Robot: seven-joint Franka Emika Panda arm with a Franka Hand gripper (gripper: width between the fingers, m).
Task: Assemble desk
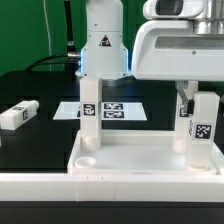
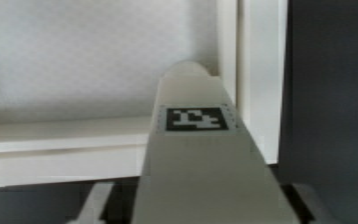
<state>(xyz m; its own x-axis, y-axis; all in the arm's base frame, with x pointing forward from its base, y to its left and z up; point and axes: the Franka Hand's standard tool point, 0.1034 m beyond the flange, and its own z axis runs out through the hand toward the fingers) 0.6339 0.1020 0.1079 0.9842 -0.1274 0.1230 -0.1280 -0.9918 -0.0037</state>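
A white plastic rimmed rectangular tray-like desk top (image 1: pixel 130 160) is seen lying on the black table (image 1: pixel 30 150), filling the lower middle of the exterior view. A small white block bearing a black-and-white square tag, the standing leg (image 1: pixel 90 112), is set upright at the desk top's far corner toward the exterior view's left. A second white tagged block of the same kind, the held leg (image 1: pixel 202 128), is found upright at the near corner toward the exterior view's right, under the white arm (image 1: pixel 175 40) that fills the upper right of the frame.

The hand (image 1: pixel 186 100) is closed on the upper part of the held leg. In the wrist view the held leg (image 2: pixel 197 140) is seen reaching away from the hand (image 2: pixel 202 205), between the two dark fingers (image 2: pixel 105 205). Its tag is turned toward the camera, and the pale inside of the desk top (image 2: pixel 87 70) is seen behind it. Whether its lower end is seated in the corner socket cannot be told.

A third white tagged block, the loose leg (image 1: pixel 18 115), is seen lying on its side on the table at the exterior view's left edge, well apart from the desk top. The thin flat white marker board (image 1: pixel 118 108) is seen on the table behind the desk top, at the middle of the frame, between the two upright legs.
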